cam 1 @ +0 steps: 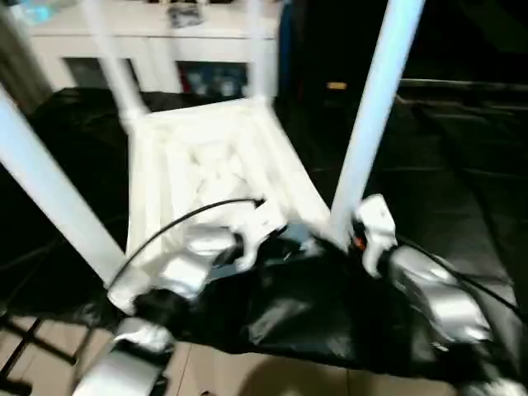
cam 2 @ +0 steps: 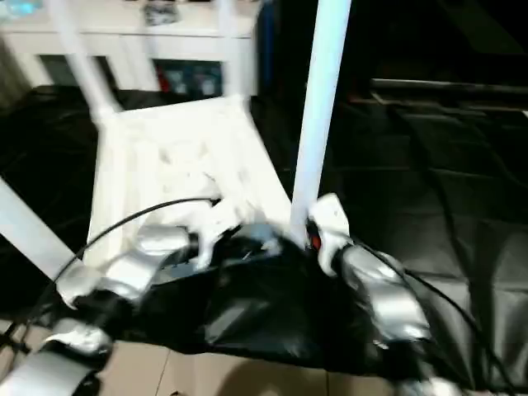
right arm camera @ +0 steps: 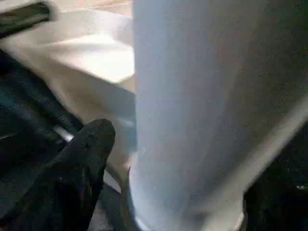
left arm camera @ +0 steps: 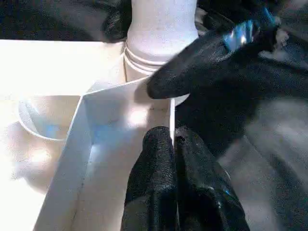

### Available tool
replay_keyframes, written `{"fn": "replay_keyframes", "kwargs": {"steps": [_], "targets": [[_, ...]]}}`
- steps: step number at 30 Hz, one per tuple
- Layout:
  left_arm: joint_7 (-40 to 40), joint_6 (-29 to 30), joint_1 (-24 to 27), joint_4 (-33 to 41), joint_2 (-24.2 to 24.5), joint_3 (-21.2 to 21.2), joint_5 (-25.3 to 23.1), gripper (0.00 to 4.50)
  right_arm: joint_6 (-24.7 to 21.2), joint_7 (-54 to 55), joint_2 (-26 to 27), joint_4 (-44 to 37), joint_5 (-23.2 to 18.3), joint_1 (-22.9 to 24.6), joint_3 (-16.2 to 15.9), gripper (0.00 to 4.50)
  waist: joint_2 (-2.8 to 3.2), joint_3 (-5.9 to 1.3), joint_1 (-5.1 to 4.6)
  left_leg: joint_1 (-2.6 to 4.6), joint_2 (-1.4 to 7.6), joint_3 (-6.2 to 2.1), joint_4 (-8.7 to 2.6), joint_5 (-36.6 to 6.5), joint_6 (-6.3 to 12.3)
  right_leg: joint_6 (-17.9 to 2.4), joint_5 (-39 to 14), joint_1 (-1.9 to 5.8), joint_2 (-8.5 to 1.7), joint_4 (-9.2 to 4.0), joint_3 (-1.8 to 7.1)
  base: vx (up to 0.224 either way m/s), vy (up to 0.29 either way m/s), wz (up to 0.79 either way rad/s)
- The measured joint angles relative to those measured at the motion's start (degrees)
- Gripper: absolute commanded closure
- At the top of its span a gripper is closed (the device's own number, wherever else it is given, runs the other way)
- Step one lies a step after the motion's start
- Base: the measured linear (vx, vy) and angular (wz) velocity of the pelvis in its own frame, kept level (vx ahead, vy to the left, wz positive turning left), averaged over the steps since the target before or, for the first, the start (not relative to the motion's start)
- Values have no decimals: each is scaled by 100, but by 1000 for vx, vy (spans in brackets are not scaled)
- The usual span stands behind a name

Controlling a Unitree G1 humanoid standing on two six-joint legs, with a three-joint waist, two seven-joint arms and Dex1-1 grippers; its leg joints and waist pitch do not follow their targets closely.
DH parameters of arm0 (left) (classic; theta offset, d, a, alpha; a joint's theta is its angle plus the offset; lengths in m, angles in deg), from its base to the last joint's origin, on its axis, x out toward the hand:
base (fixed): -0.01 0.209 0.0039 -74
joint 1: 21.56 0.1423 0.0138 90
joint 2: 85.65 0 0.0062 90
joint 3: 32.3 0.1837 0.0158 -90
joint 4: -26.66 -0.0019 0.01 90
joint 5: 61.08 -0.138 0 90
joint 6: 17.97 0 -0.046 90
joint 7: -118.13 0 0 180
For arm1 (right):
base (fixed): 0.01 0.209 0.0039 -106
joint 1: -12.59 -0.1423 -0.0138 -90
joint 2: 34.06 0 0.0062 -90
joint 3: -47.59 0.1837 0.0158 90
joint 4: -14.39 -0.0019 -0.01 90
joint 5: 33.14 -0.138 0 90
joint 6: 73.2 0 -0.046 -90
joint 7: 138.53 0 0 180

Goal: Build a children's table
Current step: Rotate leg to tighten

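The children's table (cam 1: pixel 206 157) lies upside down on a black cloth, its white legs pointing up. Its near right leg (cam 1: pixel 375 107) rises from the corner socket closest to my grippers. My left gripper (cam 1: pixel 285 231) is shut on the thin raised rim (left arm camera: pixel 171 110) of the top, right beside that socket. My right gripper (cam 1: pixel 346 235) is closed around the base of the same leg (right arm camera: pixel 202 96), with one black finger (right arm camera: pixel 86 154) against its side. Another leg (cam 1: pixel 49 190) stands at the near left and two stand at the far corners.
A white cabinet (cam 1: pixel 148 33) with shelf openings stands behind the table. The black cloth (cam 1: pixel 445 165) spreads out to the right. A black cable (cam 1: pixel 165 227) runs over my left forearm. Pale floor tiles (cam 1: pixel 247 371) and a black metal frame (cam 1: pixel 21 346) lie at the front edge.
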Motion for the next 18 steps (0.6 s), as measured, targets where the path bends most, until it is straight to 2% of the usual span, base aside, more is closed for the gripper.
{"fn": "replay_keyframes", "kwargs": {"steps": [6,7,10,12,18], "targets": [[777,-84,7,100,322,136,168,450,-175,-1168,-554,-296,-377,136,-174,68,-2,3,90,-17,-1,3,19,-2,3,-2,1,-1,-1,-1,8,0,0,0],[861,-98,7,99,354,156,186,450,-208,-1304,-623,-324,-397,135,-211,93,-1,2,104,-18,0,2,17,-2,3,-2,1,-2,-1,-1,6,0,0,0],[996,-111,7,99,389,183,194,450,-319,-1479,-729,-381,-406,133,-238,100,-2,3,123,-19,3,2,18,-2,3,-2,1,-2,-1,2,3,0,0,0],[1056,-122,7,100,401,197,196,450,-350,-1566,-788,-413,-406,134,-264,130,-5,4,134,-19,3,2,19,-2,3,-2,1,-2,-1,2,4,0,0,0],[1238,-123,19,100,447,227,247,450,-392,-1845,-896,-425,-411,123,-306,171,-4,3,164,-19,4,2,23,-2,3,-2,1,-1,-1,3,4,0,0,0]]}}
